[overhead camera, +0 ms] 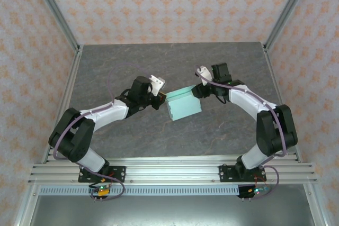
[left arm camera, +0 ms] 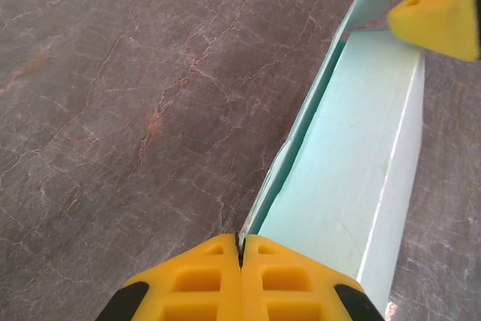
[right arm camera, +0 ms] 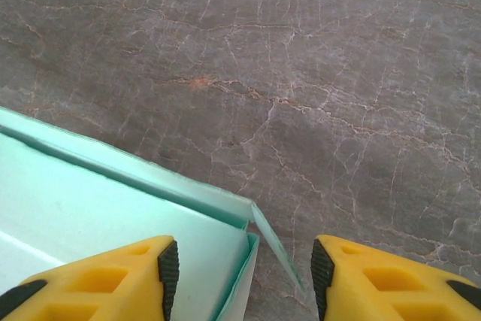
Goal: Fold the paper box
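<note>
From above, the 2 arms stood on the rail (overhead camera: pixel 169 169) at 6 o'clock and bent inward over the table (overhead camera: pixel 106 67). Between them lay the box (overhead camera: pixel 184 105), pale mint card, shallow, near the table's middle and turned a little off square. The left gripper (overhead camera: pixel 161 99) touched the box's 9 o'clock edge, and the right gripper (overhead camera: pixel 197 91) sat at its 1 o'clock corner. How either pair of jaws stood could not be told from there.

The wrist views settled that. In the left wrist view the left fingers (left arm camera: pixel 195 283) were pressed fully together at 6 o'clock. The box's thin side wall ran straight into the seam between them, so they were pinching the card. Beyond them 1 broad flat face of the box stretched toward 1 o'clock. A narrow dark gap ran between that face and the loose wall, and what lay in it could not be told. At the far corner showed the right gripper's yellow fingers (left arm camera: pixel 443 20).

In the right wrist view those jaws stood partly apart, gripping nothing. 1 finger (right arm camera: pixel 113 276) hung over the box's pale inner panel at 7 o'clock and the other over bare table at 5 o'clock. The box's corner flap stood between them.
</note>
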Motion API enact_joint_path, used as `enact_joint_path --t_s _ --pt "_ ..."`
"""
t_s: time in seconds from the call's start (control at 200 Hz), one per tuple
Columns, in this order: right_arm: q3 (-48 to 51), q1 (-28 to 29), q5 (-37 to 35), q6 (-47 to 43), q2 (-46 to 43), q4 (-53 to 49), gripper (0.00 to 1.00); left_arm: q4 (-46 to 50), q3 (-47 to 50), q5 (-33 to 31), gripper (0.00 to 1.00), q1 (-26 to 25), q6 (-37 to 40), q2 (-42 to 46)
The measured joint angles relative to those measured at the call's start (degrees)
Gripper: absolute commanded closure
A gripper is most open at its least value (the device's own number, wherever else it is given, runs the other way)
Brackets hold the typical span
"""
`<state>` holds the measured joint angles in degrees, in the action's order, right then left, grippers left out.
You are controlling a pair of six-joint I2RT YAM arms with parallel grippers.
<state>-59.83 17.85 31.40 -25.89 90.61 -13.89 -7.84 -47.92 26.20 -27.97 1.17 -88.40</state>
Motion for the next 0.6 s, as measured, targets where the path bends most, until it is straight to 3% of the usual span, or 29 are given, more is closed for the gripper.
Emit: enact_joint_path --t_s 0.28,0.471,0.601 --pt "-2.1 0.0 0.59 -0.96 2.25 -1.11 0.83 0.76 -0.07 0.46 0.96 0.0 0.39 1.07" --pt "-0.61 0.66 0.0 2.08 2.03 1.11 0.9 2.71 -1.42 -0.31 0.94 0.0 0.04 1.07" --pt "2.49 4.22 -6.91 6.93 -0.24 4.15 0.89 5.07 -3.04 -2.8 0.94 0.0 -2.25 1.07"
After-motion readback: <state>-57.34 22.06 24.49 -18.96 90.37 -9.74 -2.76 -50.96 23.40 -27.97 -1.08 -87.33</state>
